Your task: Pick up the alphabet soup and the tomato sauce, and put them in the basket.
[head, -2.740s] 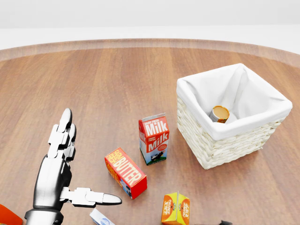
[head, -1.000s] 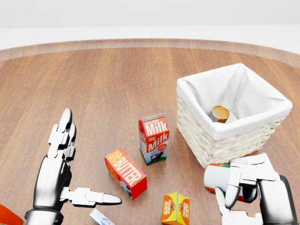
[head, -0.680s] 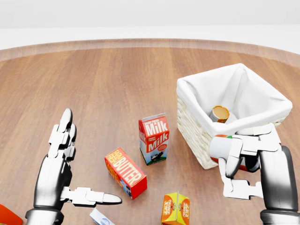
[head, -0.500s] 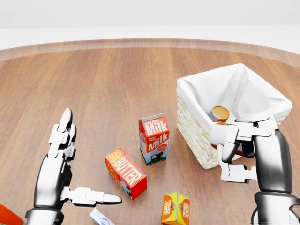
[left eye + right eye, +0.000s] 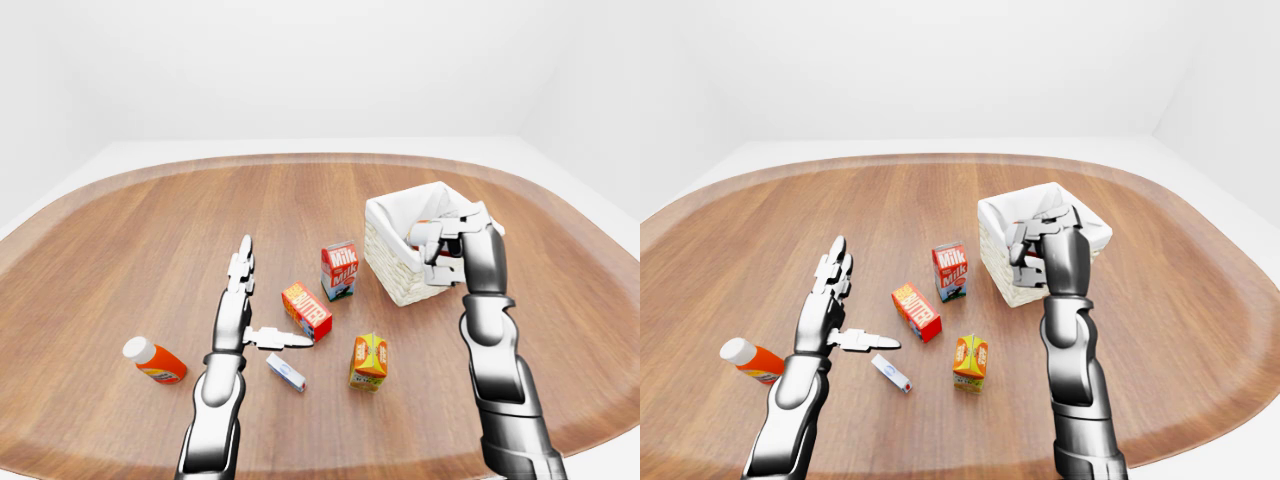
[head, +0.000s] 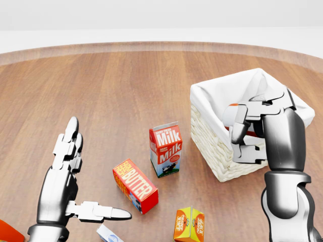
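Note:
My right hand (image 6: 243, 132) is shut on a can (image 6: 229, 116) with a white and red label, and I cannot tell which can it is. It holds the can over the near rim of the wicker basket (image 6: 222, 83), which has a white cloth lining and stands at the right of the head view. The hand now hides the brown-topped can that lay inside the basket. At the lower left my left hand (image 6: 93, 176) hovers open over the table, fingers straight and thumb spread, holding nothing.
A milk carton (image 6: 165, 149) stands just left of the basket. A red butter box (image 6: 135, 185) and an orange juice carton (image 6: 189, 224) lie lower. A small white box (image 5: 286, 372) and an orange bottle (image 5: 155, 361) lie near my left arm on the round wooden table (image 5: 150, 230).
My right hand came up from the bottom of the head view with the can and moved up over the basket's rim. The left hand and the table's things have not moved.

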Controlling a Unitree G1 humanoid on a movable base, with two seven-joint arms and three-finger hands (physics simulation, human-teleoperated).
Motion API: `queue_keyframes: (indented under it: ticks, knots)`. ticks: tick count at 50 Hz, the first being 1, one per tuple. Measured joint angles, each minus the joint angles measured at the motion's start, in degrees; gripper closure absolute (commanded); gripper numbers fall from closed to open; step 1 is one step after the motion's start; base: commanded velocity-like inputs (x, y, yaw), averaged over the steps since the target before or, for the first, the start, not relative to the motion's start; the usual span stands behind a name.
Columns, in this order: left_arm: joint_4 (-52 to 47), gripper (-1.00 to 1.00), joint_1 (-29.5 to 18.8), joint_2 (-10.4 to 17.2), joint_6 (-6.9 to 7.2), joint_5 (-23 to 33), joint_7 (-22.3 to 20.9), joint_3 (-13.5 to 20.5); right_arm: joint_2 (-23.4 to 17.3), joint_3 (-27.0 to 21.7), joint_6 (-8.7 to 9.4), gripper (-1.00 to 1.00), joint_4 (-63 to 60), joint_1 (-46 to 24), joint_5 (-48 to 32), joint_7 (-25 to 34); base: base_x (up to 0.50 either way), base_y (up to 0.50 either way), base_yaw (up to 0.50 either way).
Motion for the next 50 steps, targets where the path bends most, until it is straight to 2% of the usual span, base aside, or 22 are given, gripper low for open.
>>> queue_keyframes:
  ticks: [34,50]
  knots:
    - [0.11,-1.00,-0.23,0.00,0.00,0.02,0.09,0.04,-4.90,1.74,0.00,1.00,23.07,-17.34,-5.33,-7.56,0.00,0.00,0.00]
    - [0.28,-1.00,-0.30,0.01,0.00,-0.02,0.08,0.04,-7.37,3.46,0.00,1.00,38.17,-26.52,-11.92,-13.94,0.00,0.00,0.00]
